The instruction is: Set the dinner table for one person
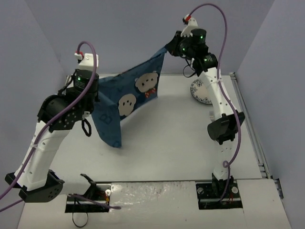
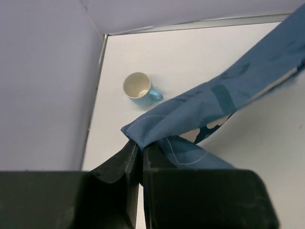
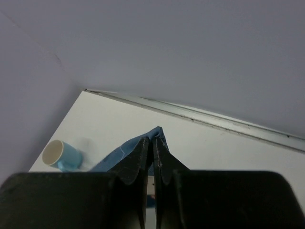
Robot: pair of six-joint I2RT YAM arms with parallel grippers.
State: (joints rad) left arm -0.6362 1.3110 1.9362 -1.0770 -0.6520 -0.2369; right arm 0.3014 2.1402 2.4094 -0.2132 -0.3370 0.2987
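Note:
A blue cloth placemat [image 1: 128, 102] printed with white cartoon faces hangs stretched in the air between both grippers, above the white dinner table [image 1: 171, 143]. My left gripper [image 1: 95, 90] is shut on one corner of it; in the left wrist view the cloth [image 2: 200, 112] runs up to the right from the closed fingers [image 2: 140, 148]. My right gripper [image 1: 167, 49] is shut on the opposite corner, held high at the back; the right wrist view shows the cloth corner [image 3: 155, 133] pinched between the fingers. No person is in view.
A light blue cup [image 2: 139, 89] stands near the table's far left corner, also in the right wrist view [image 3: 61, 155]. A patterned plate [image 1: 200, 91] lies at the back right, with a fork [image 1: 211, 113] near it. Grey walls enclose the table.

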